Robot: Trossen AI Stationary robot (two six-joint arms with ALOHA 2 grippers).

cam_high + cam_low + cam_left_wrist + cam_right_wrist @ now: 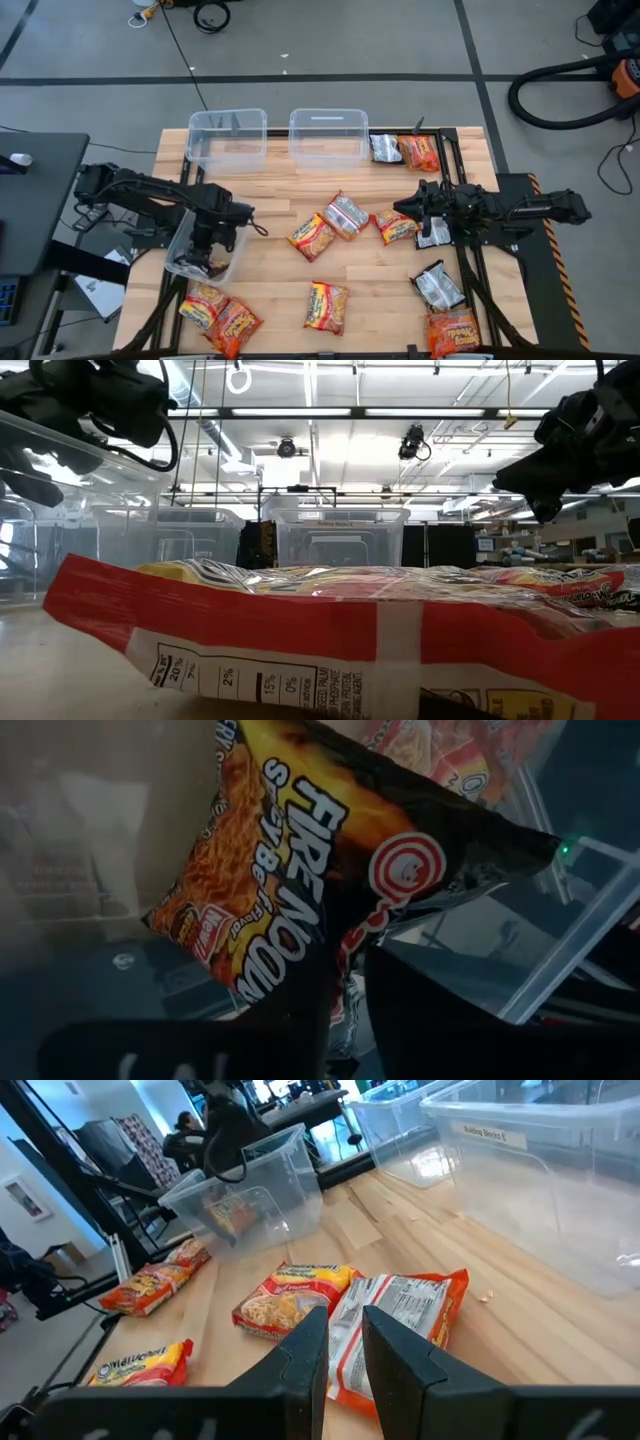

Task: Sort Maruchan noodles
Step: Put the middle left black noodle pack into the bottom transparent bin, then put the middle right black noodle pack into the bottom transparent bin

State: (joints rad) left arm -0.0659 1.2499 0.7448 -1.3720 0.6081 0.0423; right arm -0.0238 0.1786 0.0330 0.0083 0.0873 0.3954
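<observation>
Left gripper (207, 252) low-left inside bin (178, 240), pinching black noodle packet (330, 870), presumably to drop it; right gripper (340, 1342) mid-right, barely parted, empty.

Bare desk (270, 285) lies open between the middle cluster of noodle packets (345, 215) and the lone packet (327, 306) near the front edge, and a clear strip runs below the two clear bins (227, 135) at the back. The left end effector (205, 240) hangs inside a tilted bin (180, 245) at the left edge, walled in by its sides. Packets crowd the right side around the right end effector (420, 205), leaving narrow gaps.
</observation>
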